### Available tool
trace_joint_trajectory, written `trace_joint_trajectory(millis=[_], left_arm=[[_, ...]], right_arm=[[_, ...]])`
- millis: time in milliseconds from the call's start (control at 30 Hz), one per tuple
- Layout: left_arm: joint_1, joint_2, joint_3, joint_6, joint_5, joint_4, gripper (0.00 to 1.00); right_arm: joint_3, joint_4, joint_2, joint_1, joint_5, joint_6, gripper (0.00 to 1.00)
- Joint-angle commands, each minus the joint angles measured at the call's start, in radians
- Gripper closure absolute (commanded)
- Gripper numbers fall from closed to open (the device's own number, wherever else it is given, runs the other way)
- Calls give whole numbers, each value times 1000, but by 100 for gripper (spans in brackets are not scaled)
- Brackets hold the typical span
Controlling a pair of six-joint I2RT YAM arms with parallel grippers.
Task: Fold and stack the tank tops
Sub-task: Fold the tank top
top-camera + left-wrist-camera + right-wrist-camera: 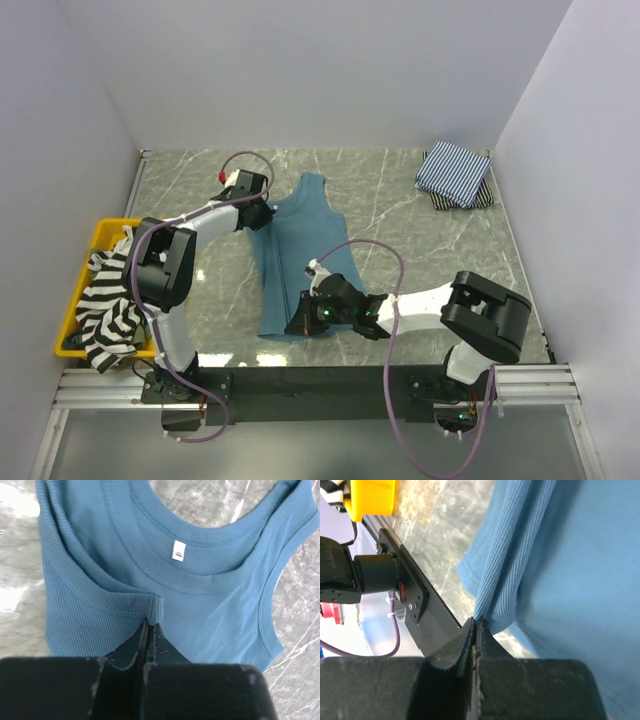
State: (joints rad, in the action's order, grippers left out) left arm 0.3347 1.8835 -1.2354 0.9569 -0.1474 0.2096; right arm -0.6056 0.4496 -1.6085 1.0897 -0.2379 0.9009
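Observation:
The teal-blue tank top lies lengthwise in the middle of the table, its left side folded over. My left gripper is shut on its underarm corner at the top left; the left wrist view shows the fingers pinching the armhole edge below the neckline label. My right gripper is shut on the hem corner at the bottom left. The black-and-white striped top hangs in the yellow bin. The pinstriped top lies folded at the far right, on a dark folded piece.
The yellow bin stands at the table's left edge. The black base rail runs along the near edge, close under the hem. Grey walls close in the left, back and right sides.

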Motion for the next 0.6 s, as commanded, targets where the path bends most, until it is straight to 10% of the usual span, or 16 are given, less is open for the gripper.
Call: trace_joint_trajectory(millis=[0, 567], left_arm=[[13, 17, -64, 17, -38, -27, 99], [67, 98, -145, 5, -57, 2, 99]], right_arm=[[52, 52, 62, -16, 14, 21, 100], [178, 126, 94, -45, 41, 62, 100]])
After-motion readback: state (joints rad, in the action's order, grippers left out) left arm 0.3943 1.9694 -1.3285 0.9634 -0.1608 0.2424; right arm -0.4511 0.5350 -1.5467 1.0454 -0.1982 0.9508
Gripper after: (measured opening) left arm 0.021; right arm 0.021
